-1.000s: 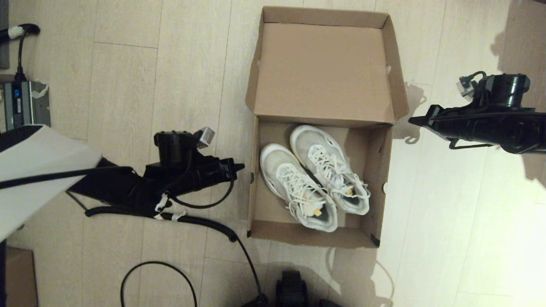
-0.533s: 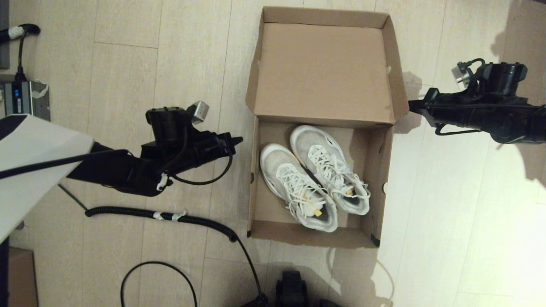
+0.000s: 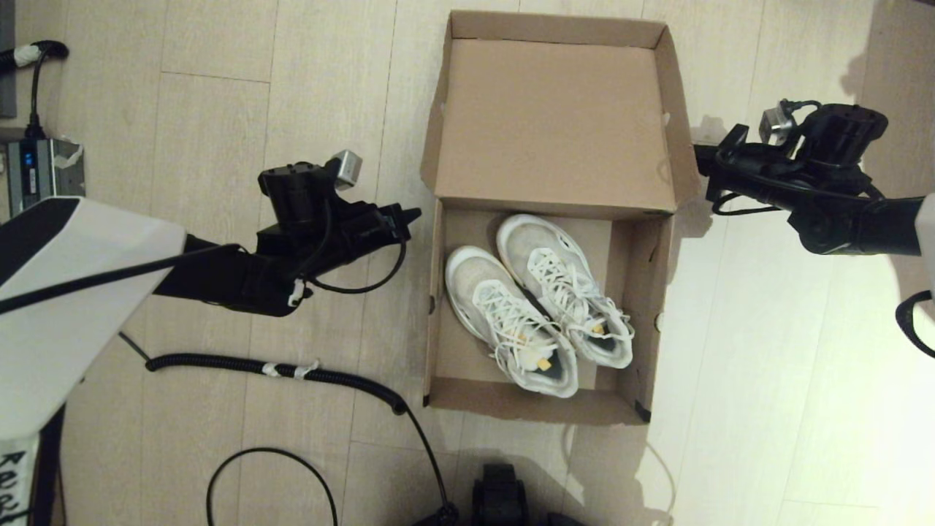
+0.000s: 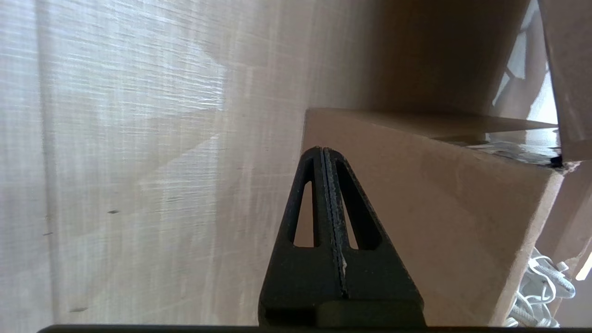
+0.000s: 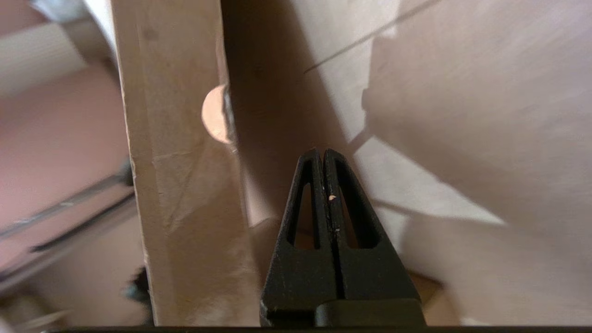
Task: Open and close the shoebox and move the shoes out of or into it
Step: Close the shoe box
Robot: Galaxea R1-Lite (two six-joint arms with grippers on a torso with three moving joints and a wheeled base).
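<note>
Pale wood-plank floor (image 3: 219, 109) carries the shoebox (image 3: 548, 212), which stands open with its lid (image 3: 551, 117) folded back flat away from the robot, the lid's raised side flaps framing it. Inside the tray the shoes (image 3: 540, 303) lie side by side, toes toward the lid hinge, with bare cardboard showing along the tray's left wall and near wall. At the box's left side the left gripper (image 3: 409, 214) sits just outside the tray's far-left corner, its jaws pressed together and empty; its wrist view shows the tips level with that corner edge (image 4: 319, 152). On the other side the right gripper (image 3: 700, 152) reaches the lid's right flap, jaws likewise pressed together with nothing between them, tips close beside the flap's outer face (image 5: 321, 155). A coiled black cable (image 3: 292, 369) runs across the floor to the left of the box, one end close to its near-left corner.
</note>
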